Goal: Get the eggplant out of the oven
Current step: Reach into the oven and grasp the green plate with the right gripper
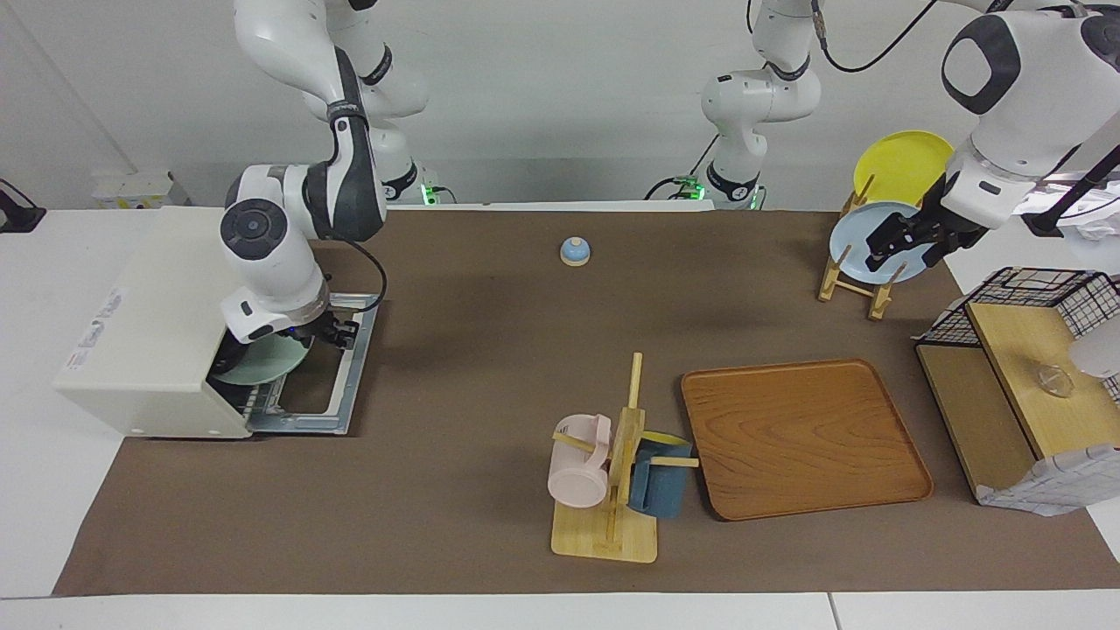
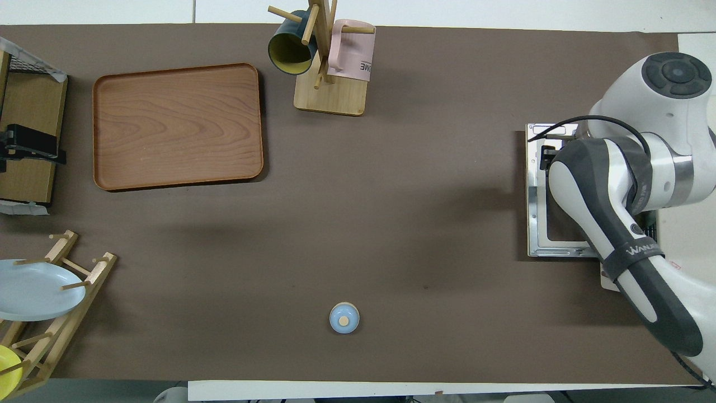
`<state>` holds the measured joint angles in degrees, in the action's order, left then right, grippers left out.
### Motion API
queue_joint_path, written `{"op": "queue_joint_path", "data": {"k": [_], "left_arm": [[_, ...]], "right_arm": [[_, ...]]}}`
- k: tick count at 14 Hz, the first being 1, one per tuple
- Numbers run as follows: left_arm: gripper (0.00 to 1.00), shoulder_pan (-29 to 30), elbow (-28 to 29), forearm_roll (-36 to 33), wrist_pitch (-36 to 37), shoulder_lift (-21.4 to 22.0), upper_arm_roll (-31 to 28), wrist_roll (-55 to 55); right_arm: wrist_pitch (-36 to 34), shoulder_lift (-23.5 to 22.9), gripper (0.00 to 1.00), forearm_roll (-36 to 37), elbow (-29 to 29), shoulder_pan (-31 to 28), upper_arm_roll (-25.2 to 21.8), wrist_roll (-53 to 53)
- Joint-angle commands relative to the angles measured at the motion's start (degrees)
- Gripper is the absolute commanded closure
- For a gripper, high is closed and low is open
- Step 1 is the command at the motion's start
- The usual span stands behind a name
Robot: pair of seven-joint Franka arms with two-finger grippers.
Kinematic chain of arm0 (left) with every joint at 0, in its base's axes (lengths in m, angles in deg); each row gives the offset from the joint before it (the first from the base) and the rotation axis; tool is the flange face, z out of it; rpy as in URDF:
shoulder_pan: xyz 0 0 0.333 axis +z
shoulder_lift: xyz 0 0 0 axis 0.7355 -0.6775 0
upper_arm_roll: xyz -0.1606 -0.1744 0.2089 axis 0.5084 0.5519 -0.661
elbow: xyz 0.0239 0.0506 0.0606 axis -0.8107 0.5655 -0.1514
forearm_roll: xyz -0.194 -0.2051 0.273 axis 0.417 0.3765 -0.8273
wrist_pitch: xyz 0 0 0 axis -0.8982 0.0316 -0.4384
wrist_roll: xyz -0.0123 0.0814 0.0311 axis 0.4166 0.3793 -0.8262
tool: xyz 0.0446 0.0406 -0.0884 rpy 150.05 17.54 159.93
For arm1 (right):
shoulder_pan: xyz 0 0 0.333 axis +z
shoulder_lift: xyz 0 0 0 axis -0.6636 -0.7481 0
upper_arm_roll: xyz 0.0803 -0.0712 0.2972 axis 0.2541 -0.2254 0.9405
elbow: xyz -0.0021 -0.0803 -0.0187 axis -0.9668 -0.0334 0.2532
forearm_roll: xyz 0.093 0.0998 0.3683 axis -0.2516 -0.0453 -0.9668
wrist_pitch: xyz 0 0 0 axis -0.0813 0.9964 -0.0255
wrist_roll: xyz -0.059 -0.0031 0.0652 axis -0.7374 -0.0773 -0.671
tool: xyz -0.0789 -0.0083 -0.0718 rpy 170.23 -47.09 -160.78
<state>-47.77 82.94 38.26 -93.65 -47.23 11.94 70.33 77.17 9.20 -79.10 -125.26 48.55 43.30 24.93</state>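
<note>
The cream-white oven stands at the right arm's end of the table, its door folded down flat. A pale green plate leans inside on the wire rack. The eggplant is hidden by the right arm's hand. My right gripper hangs low at the oven's mouth, over the inner part of the door; in the overhead view the arm covers it, and only the oven door shows. My left gripper waits raised near the wire-and-wood shelf.
A mug tree holds a pink and a dark blue mug beside a wooden tray. A small blue bell lies near the robots. A dish rack holds a blue and a yellow plate.
</note>
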Motion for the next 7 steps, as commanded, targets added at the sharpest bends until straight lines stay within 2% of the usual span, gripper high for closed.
{"op": "queue_joint_path", "data": {"k": [1,5,7], "left_arm": [[0.0,-0.6,1.8,-0.8,-1.4,1.5,0.1,-1.9],[0.0,-0.9,2.0,-0.8,-1.3,1.6,0.2,-2.9],[0.0,-0.9,2.4,-0.8,-1.1,1.9,0.2,-2.9]], "right_arm": [[0.8,1.0,0.43,1.6,-1.9,-1.6,0.6,-2.9],[3.4,1.7,0.46,1.8,-4.4,-3.3,0.7,-5.0],[6.6,2.5,0.54,2.0,-7.3,-3.5,0.6,-6.6]]}}
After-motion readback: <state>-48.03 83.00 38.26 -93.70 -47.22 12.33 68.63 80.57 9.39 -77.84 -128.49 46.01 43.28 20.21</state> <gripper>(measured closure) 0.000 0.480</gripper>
